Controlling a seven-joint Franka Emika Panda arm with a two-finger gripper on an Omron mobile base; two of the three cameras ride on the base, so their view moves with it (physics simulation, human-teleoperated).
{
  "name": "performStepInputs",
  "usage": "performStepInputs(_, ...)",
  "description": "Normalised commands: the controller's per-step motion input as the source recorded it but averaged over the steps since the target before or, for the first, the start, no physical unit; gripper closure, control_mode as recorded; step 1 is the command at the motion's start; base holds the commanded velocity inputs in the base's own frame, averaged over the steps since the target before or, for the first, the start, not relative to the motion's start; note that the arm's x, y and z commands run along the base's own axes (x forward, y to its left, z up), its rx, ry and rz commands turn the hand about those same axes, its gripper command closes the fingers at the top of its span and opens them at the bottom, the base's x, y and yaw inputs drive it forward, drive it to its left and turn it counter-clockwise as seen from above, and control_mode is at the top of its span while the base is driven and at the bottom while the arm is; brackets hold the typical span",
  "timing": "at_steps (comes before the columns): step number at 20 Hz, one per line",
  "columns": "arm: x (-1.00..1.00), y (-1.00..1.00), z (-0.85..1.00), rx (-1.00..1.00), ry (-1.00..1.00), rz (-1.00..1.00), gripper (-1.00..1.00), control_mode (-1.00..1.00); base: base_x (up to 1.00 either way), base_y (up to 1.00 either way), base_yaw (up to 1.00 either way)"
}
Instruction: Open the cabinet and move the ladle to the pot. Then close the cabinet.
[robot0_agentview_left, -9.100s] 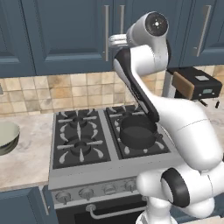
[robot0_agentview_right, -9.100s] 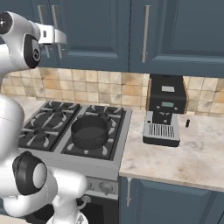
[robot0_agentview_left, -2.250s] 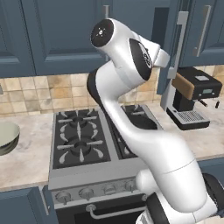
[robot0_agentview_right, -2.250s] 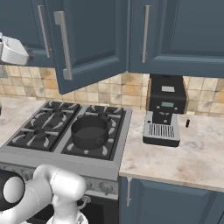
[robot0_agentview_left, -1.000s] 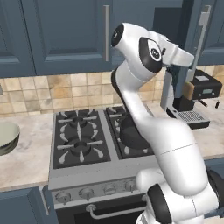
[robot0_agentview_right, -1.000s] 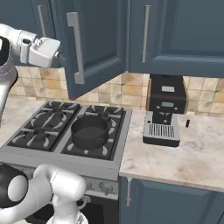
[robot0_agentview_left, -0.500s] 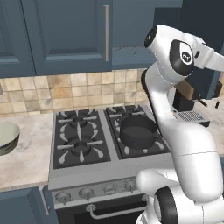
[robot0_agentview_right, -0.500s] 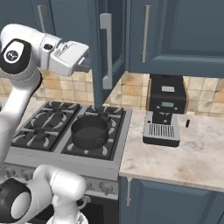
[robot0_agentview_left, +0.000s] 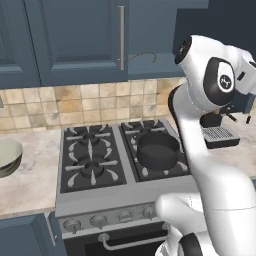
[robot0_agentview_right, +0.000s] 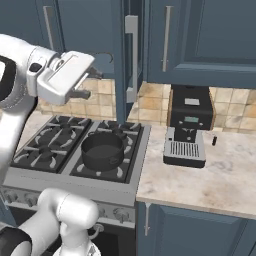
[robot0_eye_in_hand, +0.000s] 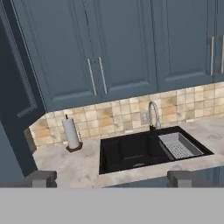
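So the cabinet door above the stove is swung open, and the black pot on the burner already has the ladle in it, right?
Not quite. The cabinet door is open, but the pot on the burner is empty, as the right base view shows. The ladle lies inside the cabinet.

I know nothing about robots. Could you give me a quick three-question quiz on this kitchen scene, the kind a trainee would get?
1. True or false: the round dark grey-black pot sits on the front right burner of the grey gas stove.
2. The white arm's two-finger gripper is: A) open and empty, B) shut on a ladle, C) shut on the pot.
3. Which door of the dark navy-blue two-door wall cabinet stands open?

Key: 1 true; 2 A; 3 the right door.
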Motion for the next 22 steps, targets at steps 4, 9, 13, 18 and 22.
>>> performStepInputs(4, -0.34, 0.96, 0.11, 0.00, -0.06, 0.07, -1.00, -1.00, 0.00, 0.00, 0.00)
performStepInputs(9, -0.01, 1.00, 0.07, 0.00, 0.02, 0.30, -1.00, -1.00, 0.00, 0.00, 0.00)
performStepInputs(13, 0.29, 0.86, 0.00, 0.01, 0.10, 0.52, -1.00, -1.00, 0.00, 0.00, 0.00)
performStepInputs(18, 0.65, 0.48, 0.00, 0.09, 0.14, 0.64, -1.00, -1.00, 0.00, 0.00, 0.00)
performStepInputs(22, 0.88, 0.18, 0.00, 0.11, 0.08, 0.68, -1.00, -1.00, 0.00, 0.00, 0.00)
